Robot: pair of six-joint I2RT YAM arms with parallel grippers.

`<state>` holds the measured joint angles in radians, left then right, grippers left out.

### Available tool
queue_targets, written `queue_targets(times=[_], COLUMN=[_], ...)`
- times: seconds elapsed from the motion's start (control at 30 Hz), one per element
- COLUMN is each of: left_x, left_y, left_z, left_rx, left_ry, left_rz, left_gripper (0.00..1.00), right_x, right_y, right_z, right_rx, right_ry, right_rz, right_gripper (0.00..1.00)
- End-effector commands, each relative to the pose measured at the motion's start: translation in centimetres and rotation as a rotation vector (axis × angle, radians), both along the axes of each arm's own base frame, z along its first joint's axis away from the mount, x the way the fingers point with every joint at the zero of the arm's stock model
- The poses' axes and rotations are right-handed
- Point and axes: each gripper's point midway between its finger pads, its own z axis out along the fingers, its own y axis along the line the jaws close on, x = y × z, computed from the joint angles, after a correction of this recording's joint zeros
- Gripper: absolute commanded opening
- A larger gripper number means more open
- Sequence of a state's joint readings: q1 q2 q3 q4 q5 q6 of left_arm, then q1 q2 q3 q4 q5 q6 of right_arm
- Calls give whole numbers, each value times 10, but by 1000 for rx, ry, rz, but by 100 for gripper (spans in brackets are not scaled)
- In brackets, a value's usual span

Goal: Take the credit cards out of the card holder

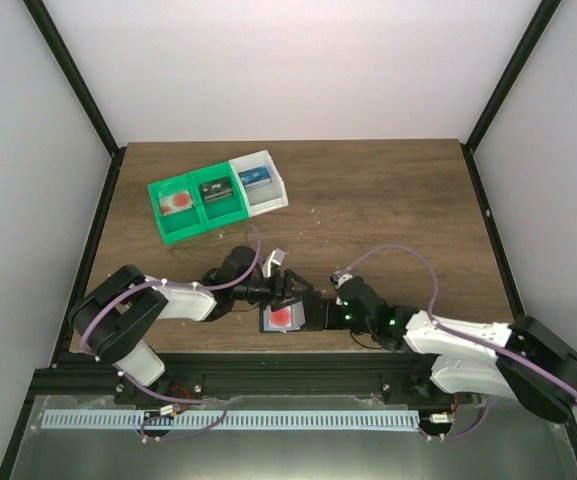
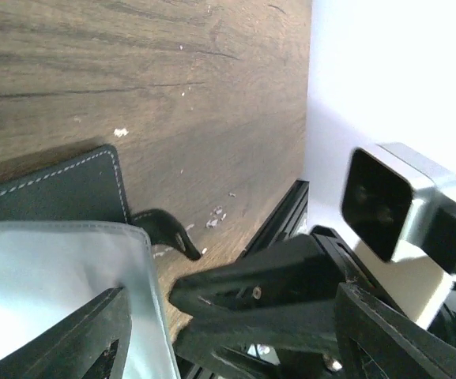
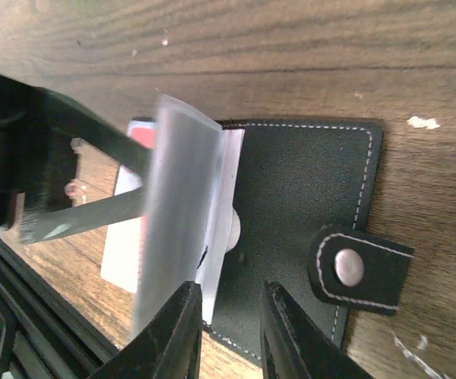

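Lying open, card holder (image 1: 309,316), lengthwise left-to-right

Work surface: a dark wood-grain table (image 1: 388,200) with small pale flecks. A plain white back wall (image 1: 288,60) and white side panels (image 1: 18,220) enclose it, joined by black frame posts (image 1: 68,75). A black rail (image 1: 298,375) runs along the near edge, with a white slotted cable duct (image 1: 268,420) below it. Lighting is even and diffuse.
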<state>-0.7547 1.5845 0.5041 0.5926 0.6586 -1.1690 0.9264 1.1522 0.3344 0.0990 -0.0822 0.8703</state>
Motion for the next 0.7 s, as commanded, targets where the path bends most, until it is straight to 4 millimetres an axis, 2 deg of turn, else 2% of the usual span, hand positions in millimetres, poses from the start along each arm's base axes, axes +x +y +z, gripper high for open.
queue_targets(times=[0.0, 0.17, 0.3, 0.47, 0.67], left_x=[5, 5, 8, 12, 19], left_y=[-15, -17, -16, -5, 24], left_z=[2, -10, -4, -1, 1], left_rx=[-22, 25, 56, 105, 132], left_ry=[-35, -45, -89, -111, -113], left_rz=[-28, -60, -62, -32, 38], left_gripper=[72, 72, 73, 73, 71], right_x=[1, -3, -5, -4, -5], right_y=[-13, -13, -5, 5, 24], right_z=[14, 40, 65, 76, 80], right_rx=[27, 121, 203, 224, 236], right_ry=[-61, -125, -178, -188, -167], right_rz=[-41, -21, 17, 53, 118], right_gripper=[23, 24, 25, 26, 25])
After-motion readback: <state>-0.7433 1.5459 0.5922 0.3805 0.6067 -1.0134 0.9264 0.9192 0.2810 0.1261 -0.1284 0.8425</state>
